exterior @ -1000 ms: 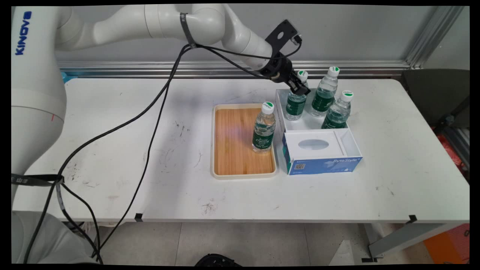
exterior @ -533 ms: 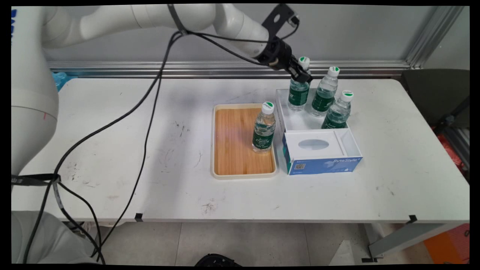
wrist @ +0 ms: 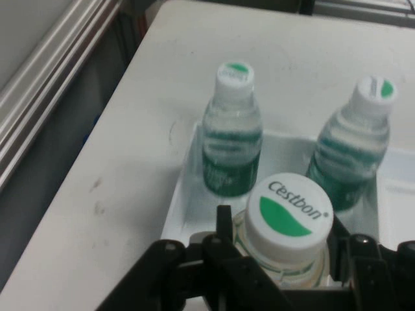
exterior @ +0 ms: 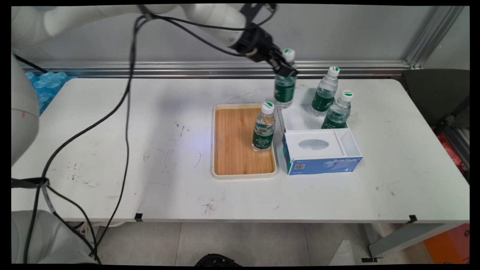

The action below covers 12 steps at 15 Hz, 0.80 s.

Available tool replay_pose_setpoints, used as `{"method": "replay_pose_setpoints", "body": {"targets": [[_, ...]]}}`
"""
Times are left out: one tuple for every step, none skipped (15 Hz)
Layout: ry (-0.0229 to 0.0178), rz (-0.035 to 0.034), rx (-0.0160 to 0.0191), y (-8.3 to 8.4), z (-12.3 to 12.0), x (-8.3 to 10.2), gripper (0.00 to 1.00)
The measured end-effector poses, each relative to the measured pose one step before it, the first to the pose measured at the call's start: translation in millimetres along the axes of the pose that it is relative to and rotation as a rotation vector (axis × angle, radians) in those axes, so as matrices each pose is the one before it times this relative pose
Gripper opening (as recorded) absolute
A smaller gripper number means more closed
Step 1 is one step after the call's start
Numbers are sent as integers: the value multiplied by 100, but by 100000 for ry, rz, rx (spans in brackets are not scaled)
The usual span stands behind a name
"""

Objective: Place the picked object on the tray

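Note:
My gripper [exterior: 285,69] is shut on the neck of a green-labelled water bottle [exterior: 284,87] and holds it in the air above the far right corner of the wooden tray [exterior: 232,142]. In the hand view the held bottle's white and green cap [wrist: 290,210] sits between the fingers [wrist: 224,227]. A second bottle [exterior: 264,128] stands upright on the tray's right side. Two more bottles [exterior: 325,93] [exterior: 338,110] stand in the white box [exterior: 300,119], and the hand view shows them as the left bottle [wrist: 231,138] and the right bottle [wrist: 355,144].
A blue and white tissue box [exterior: 320,153] lies at the near end of the white box. Black cables [exterior: 123,112] hang from the arm across the table's left half. Blue wrapped packs [exterior: 47,84] lie past the table's far left edge.
The gripper has lifted the bottle out of the white box, up and to the left, until it hangs over the tray's far corner. The other bottles have not moved.

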Motion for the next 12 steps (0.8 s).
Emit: {"method": "replay_pose_setpoints", "body": {"targets": [[-968, 357, 256, -107, -1103, -789, 0], [-1044, 473, 308, -120, -1031, -884, 0], [-1064, 470, 300, -129, -908, -939, 0], [-1028, 507, 234, -102, -782, -971, 0], [-838, 393, 161, -78, -615, -833, 0], [-991, 340, 70, -49, -598, -1008, 0], [-925, 292, -116, 19, -501, -1025, 0], [-772, 282, -262, 68, -341, -840, 0], [-845, 411, -493, 181, -316, -958, 0], [-673, 383, -524, 229, -206, -811, 0], [-731, 583, -750, 338, -142, -841, 0], [-502, 385, -560, 339, -102, -663, 0]]}}
